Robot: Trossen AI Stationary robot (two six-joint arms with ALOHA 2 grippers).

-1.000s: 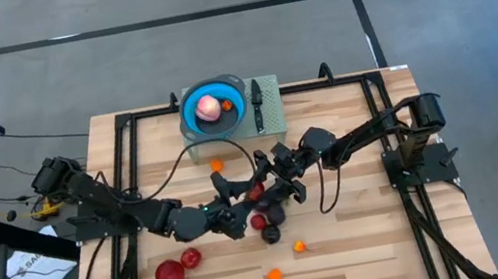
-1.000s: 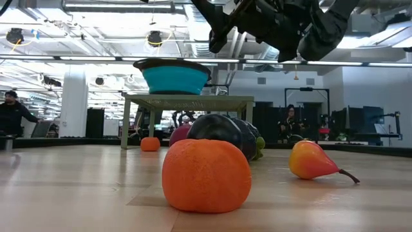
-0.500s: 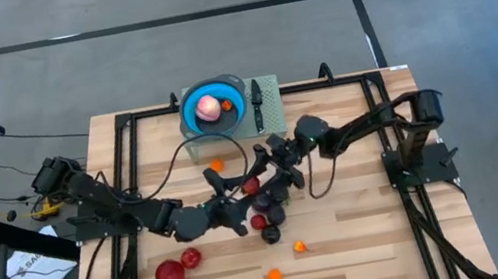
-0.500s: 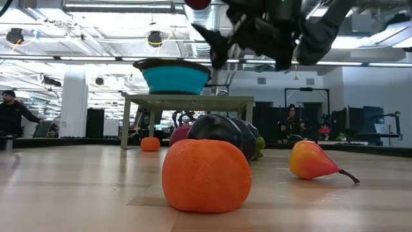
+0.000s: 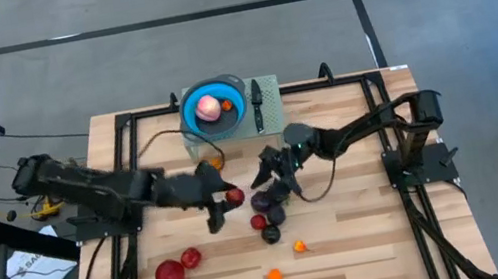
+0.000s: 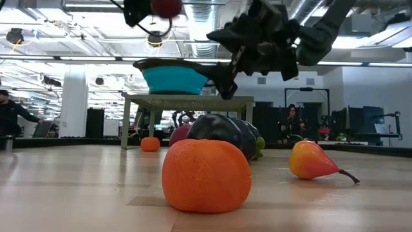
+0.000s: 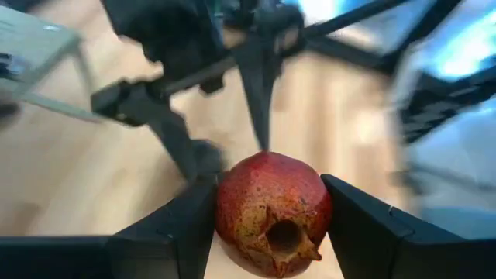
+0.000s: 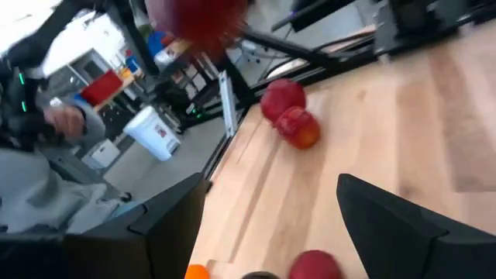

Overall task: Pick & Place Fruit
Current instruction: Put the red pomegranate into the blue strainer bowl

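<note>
An orange fruit (image 6: 206, 175) sits nearest the low camera on the wooden table (image 5: 366, 231), with a pear-shaped yellow-red fruit (image 6: 312, 161) to its 3 o'clock and a dark purple fruit (image 6: 222, 132) just behind it. Seen from above, two red apples (image 5: 177, 267) lie side by side toward the table's 7 o'clock corner, with two tiny orange fruits (image 5: 287, 262) at 6 o'clock. At the centre, a cluster of dark purple and small red fruits (image 5: 268, 219) rests on the boards. Just above that cluster the right gripper (image 5: 268, 169) hangs with its fingers spread wide and nothing between them. At its 9 o'clock the left gripper (image 5: 227, 199) is clamped on a red pomegranate (image 7: 273, 212), lifted clear of the table; the wrist view shows the fruit wedged between both fingers, its crown toward the camera. Farther back, at the table's 12 o'clock edge, a round blue bowl (image 5: 192, 112) on a low stand holds a pale pink fruit (image 5: 208, 108), and a black-handled knife (image 5: 257, 105) lies just beside the bowl at 3 o'clock. Beyond the table, people (image 6: 11, 117) stand in the room
</note>
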